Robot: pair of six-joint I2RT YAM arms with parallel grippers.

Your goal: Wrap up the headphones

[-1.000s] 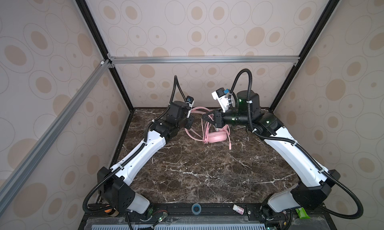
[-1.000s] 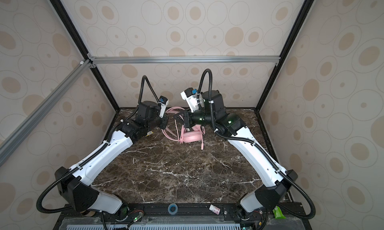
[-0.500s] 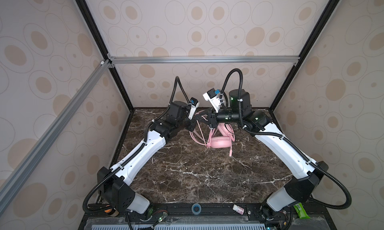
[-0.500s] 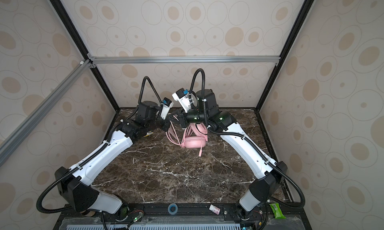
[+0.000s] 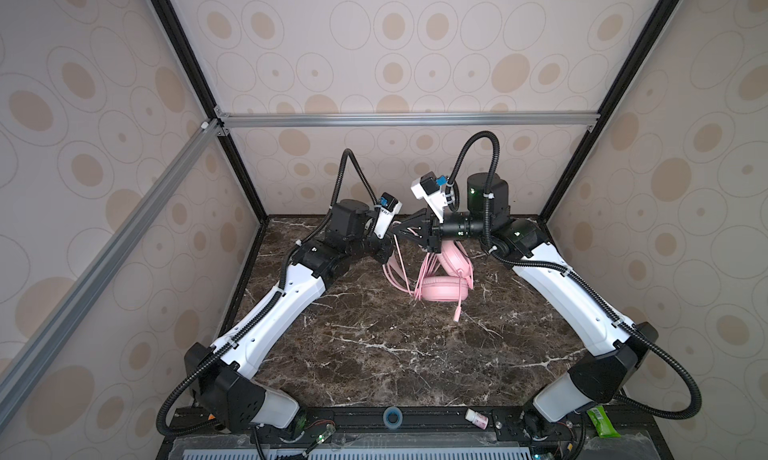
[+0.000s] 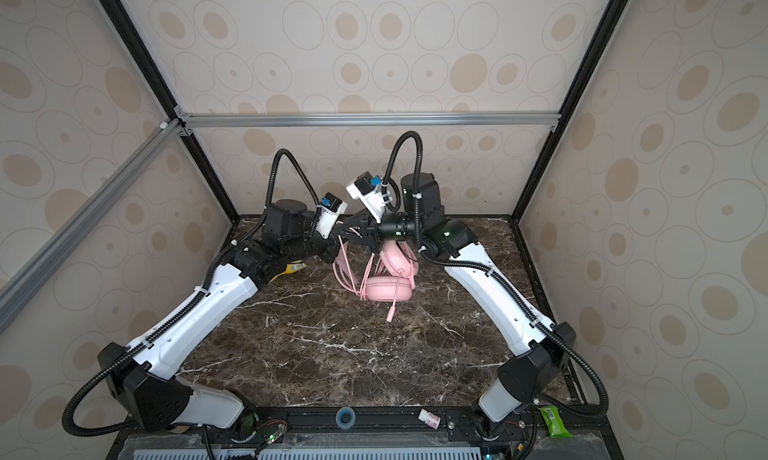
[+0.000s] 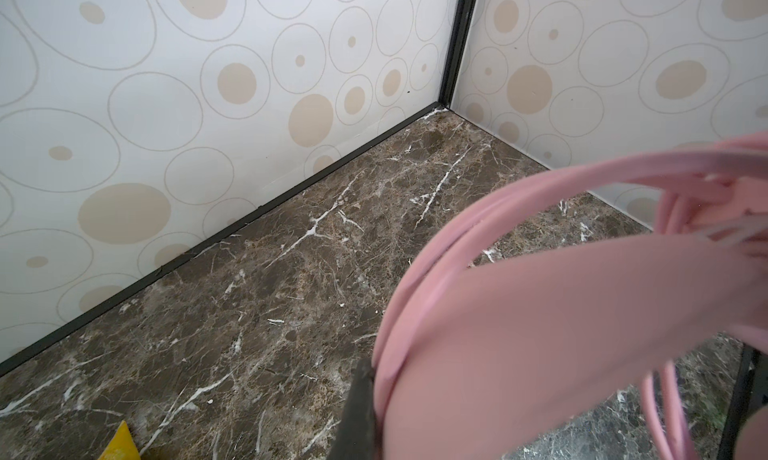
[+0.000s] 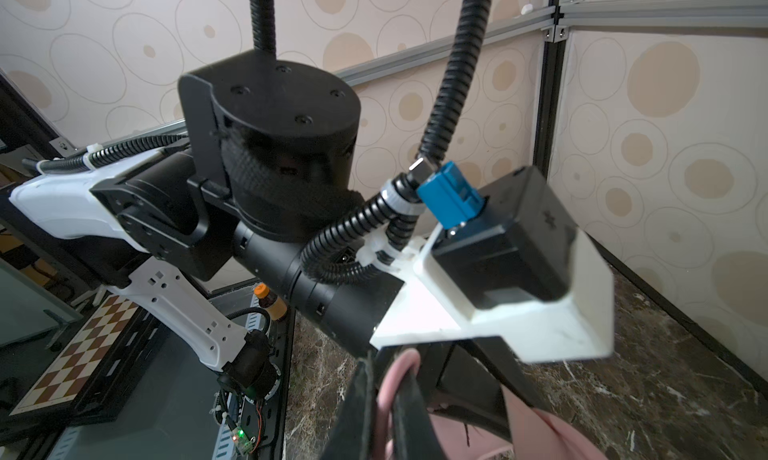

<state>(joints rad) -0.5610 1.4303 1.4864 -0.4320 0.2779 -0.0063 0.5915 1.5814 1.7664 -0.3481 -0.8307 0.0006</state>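
Your left hand (image 5: 388, 250) is pinching shut on the headband and your right hand on the limp, slippery cable (image 5: 392, 271), likely the best hold, while the light headphones (image 5: 442, 293) are dangling.

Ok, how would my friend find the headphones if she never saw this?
Find the dark marble table and look toward the back wall, where the left tool and right tool nearly meet. The headphones are just under them. Nothing nearby looks like them: pale pink all over, big round earcups, thin cable loops.
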